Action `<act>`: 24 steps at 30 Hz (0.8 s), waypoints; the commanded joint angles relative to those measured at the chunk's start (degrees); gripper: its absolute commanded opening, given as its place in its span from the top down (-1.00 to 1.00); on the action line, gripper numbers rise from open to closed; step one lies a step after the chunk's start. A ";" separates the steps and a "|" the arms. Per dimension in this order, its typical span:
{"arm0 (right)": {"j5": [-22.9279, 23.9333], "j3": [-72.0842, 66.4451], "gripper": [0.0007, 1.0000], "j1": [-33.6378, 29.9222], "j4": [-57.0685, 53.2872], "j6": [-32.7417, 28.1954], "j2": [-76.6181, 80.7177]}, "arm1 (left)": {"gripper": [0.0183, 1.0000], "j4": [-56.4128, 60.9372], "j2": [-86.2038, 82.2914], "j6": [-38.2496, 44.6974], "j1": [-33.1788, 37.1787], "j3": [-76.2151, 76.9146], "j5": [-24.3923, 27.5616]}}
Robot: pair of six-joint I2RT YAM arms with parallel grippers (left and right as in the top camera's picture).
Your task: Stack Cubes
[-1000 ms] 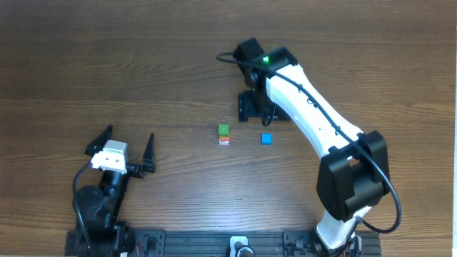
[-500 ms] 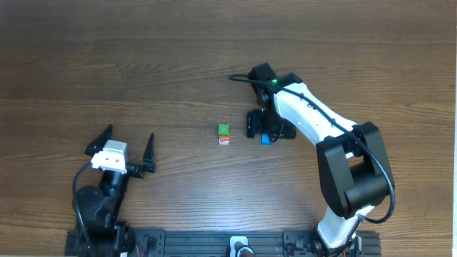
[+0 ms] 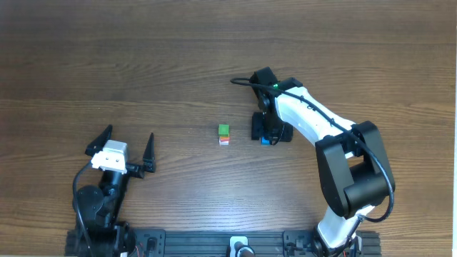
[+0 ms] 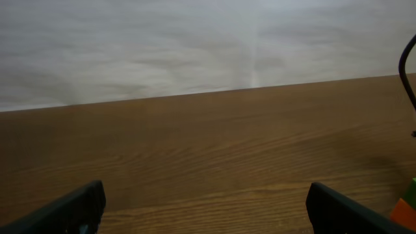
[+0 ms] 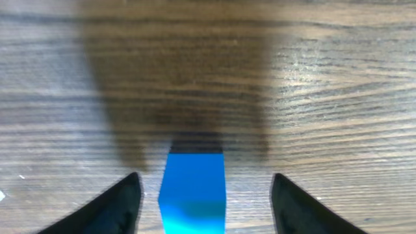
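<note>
A small stack stands at mid-table: a green cube (image 3: 224, 130) on top of an orange cube (image 3: 224, 141). To its right lies a blue cube (image 3: 265, 140), and my right gripper (image 3: 270, 133) is lowered around it, open. In the right wrist view the blue cube (image 5: 193, 192) sits on the wood between the two fingers with gaps on both sides. My left gripper (image 3: 121, 146) rests open near the left front of the table, holding nothing. Its wrist view catches the stack's orange cube (image 4: 405, 210) at the picture's edge.
The wooden table (image 3: 143, 64) is bare around the cubes. The right arm's white link (image 3: 314, 118) slants from the base at the front right toward the cubes. A black cable (image 3: 243, 80) loops off the right wrist.
The right gripper has come down toward the front of the table and lowered over the blue cube, so its fingers now straddle it. The left arm and the stack have not moved.
</note>
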 commanded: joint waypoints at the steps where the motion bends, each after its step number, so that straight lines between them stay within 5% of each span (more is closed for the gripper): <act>1: -0.66 -0.55 -0.09 0.48 0.61 0.68 -1.36 | -1.00 -0.04 -0.35 0.79 -0.22 -0.33 -0.33; 24: -0.68 -0.57 0.48 1.53 1.62 0.70 -1.36 | -1.00 -0.07 -0.35 0.79 -0.22 -0.33 -0.33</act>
